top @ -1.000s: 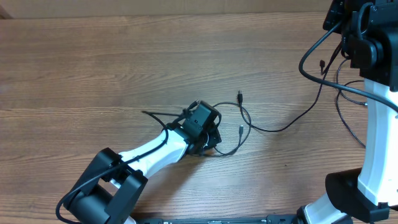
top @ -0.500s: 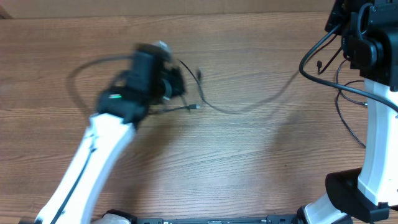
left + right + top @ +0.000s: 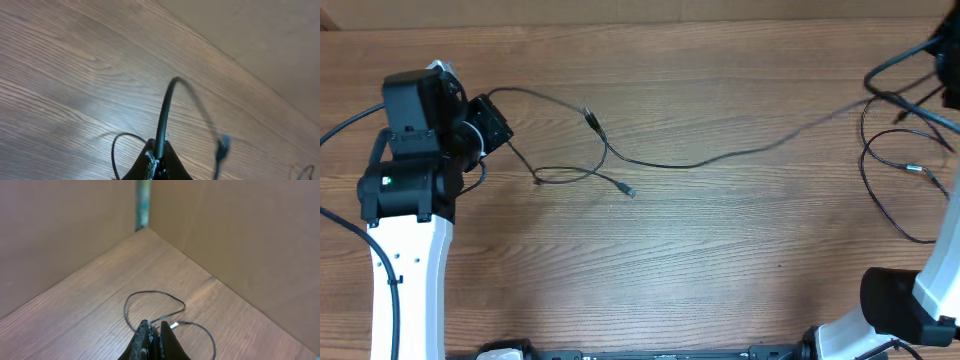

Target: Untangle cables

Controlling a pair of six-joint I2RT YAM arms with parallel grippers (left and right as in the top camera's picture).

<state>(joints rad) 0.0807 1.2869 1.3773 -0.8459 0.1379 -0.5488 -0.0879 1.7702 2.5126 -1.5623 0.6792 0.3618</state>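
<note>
My left gripper (image 3: 498, 125) sits at the far left of the table, shut on a thin black cable (image 3: 720, 158). That cable arcs past a small plug (image 3: 590, 118) and curls back into a loop near my left gripper. Its loop (image 3: 565, 178) and plug end (image 3: 630, 191) lie just below. In the left wrist view the cable (image 3: 165, 110) rises from between my shut left gripper (image 3: 159, 151). My right gripper (image 3: 154, 326) is shut on a thin cable (image 3: 150, 294) above the table, out of the overhead view. Loose cable loops (image 3: 890, 200) lie at the right.
The wooden table (image 3: 670, 280) fills the overhead view. The right arm's base (image 3: 905, 305) stands at the front right and the left arm's white link (image 3: 410, 270) at the front left. Brown cardboard walls (image 3: 240, 240) meet at a corner behind the right side.
My left arm swung from the table's middle to the far left, dragging the cable and spreading it out. The right arm moved farther out of the overhead view, and the long cable now stretches across.
</note>
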